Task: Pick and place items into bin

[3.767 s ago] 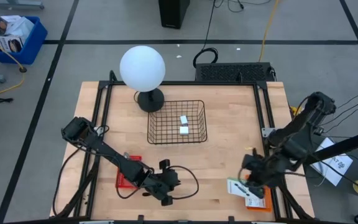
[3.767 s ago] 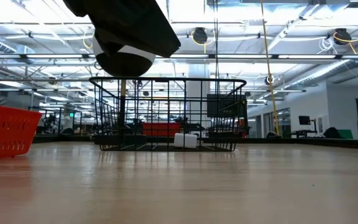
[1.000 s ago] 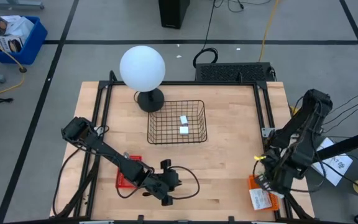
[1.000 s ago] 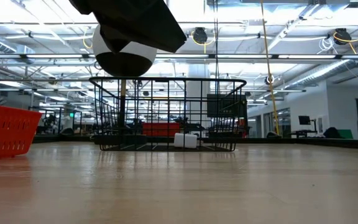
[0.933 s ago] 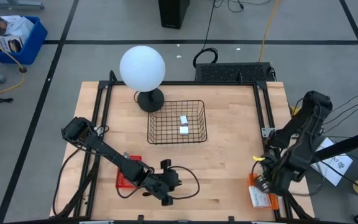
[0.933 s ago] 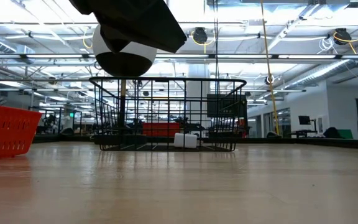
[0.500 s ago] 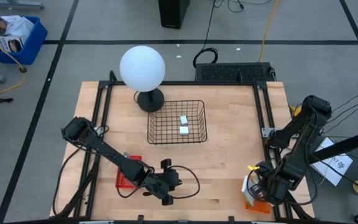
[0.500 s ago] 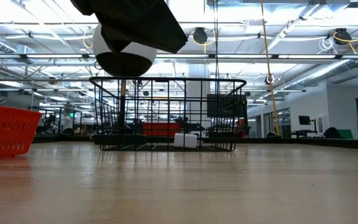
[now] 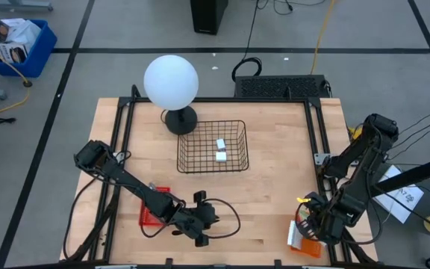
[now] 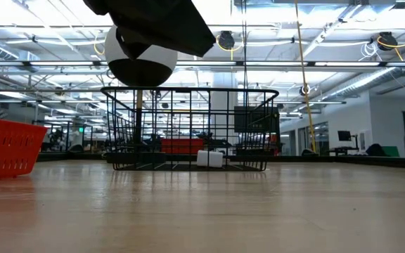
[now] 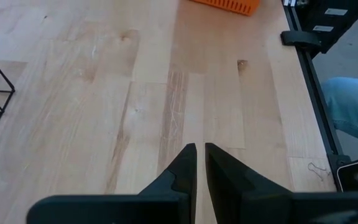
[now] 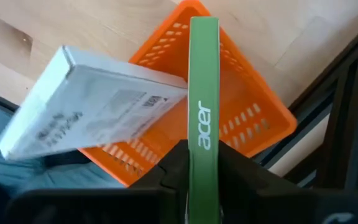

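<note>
Right wrist view shows your right gripper (image 12: pixel 202 163) clamped on a flat green box (image 12: pixel 203 93), held edge-on over the orange basket (image 12: pixel 253 118); a white printed packet (image 12: pixel 86 112) hangs tilted beside it, and whether that one is also gripped cannot be told. Since a second ago the right gripper has moved down toward the basket, and carry to the wire bin (image 9: pixel 212 146), holding two white blocks (image 9: pixel 220 149), comes next. Right arm stays folded at the table's near right corner. Left gripper (image 11: pixel 200 163) rests nearly closed, empty.

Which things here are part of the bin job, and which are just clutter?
Job: wire bin; two white blocks inside it; green box in the right gripper; white box beside it; orange basket.
Clutter: globe lamp; red basket. Left gripper waits nearby.
</note>
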Motion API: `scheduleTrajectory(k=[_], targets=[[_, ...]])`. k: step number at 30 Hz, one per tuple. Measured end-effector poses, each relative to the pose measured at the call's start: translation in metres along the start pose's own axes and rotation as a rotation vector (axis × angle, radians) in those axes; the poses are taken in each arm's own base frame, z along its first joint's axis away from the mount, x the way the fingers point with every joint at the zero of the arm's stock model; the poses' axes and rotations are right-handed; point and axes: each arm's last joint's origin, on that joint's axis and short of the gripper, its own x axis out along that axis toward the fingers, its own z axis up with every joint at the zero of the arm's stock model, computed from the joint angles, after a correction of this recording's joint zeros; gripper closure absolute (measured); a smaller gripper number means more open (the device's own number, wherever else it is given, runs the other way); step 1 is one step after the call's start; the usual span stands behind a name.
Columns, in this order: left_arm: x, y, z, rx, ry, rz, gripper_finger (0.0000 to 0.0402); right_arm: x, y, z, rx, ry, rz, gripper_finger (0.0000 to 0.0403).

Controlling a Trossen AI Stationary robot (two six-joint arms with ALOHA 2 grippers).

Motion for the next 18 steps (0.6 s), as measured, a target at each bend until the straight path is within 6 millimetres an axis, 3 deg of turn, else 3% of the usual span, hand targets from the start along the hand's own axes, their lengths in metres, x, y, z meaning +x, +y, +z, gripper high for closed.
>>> scheduleTrajectory(k=[6,18], targets=[[0.0000,0.0000,0.0000,0.000,0.000,0.000,0.0364,-0.0001,0.0013,-0.0013,0.031,0.024,0.008,0.0346],[0.0000,-0.0002,0.0006,-0.001,-0.005,-0.003,0.0364,0.0001,0.0087,-0.0040,-0.043,0.018,0.098,0.0256]])
